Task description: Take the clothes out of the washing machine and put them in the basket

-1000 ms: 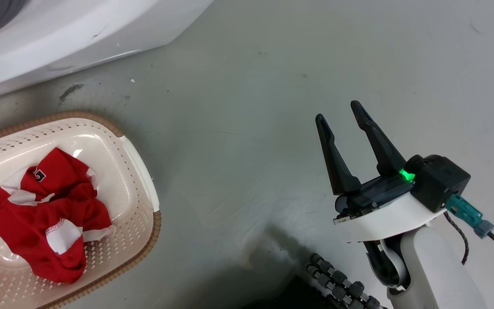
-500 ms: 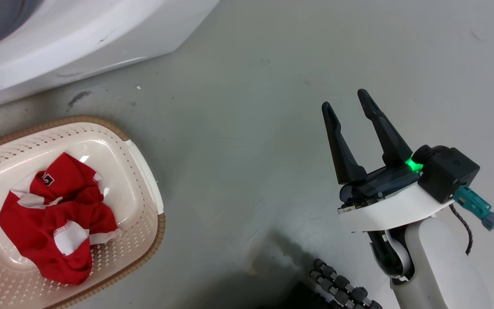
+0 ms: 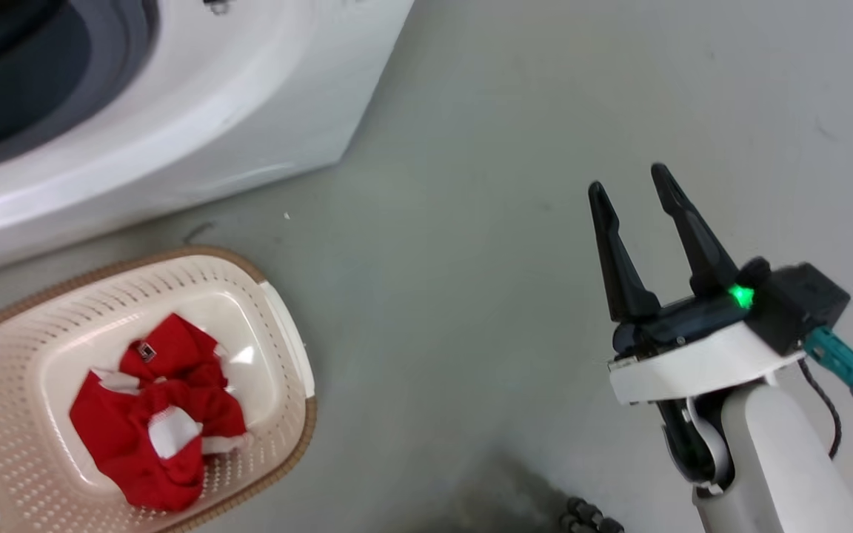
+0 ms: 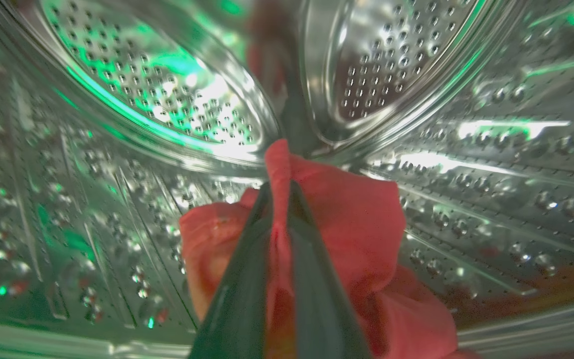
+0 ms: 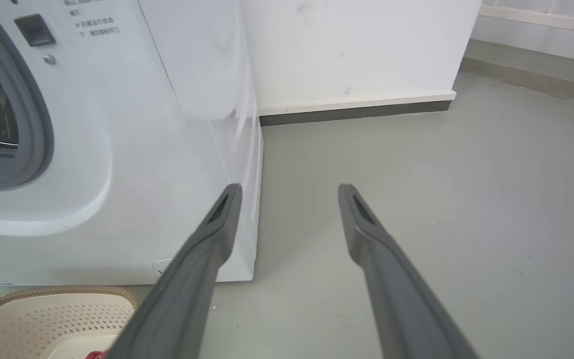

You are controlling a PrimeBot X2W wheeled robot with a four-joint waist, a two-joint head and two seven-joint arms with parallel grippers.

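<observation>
Clothes [image 4: 357, 219] clamped in left tool [image 4: 279, 185] inside drum [image 4: 466, 199], right tool [image 3: 628, 180] apart above open floor [image 3: 471, 222]

washing machine [image 3: 175, 111] upper left of head view | basket [image 3: 278, 414] on floor [image 3: 471, 222] just in front of it | one garment [image 3: 152, 422] in basket | right gripper [image 3: 628, 180] well right of basket, over floor | left gripper [image 4: 279, 185] inside drum [image 4: 466, 199], second garment [image 4: 357, 219] between its fingers | wall [image 5: 357, 50] behind machine

Black fingers [image 3: 621, 255] — white forearm [image 3: 785, 455], teal plug [image 3: 832, 352]
</observation>
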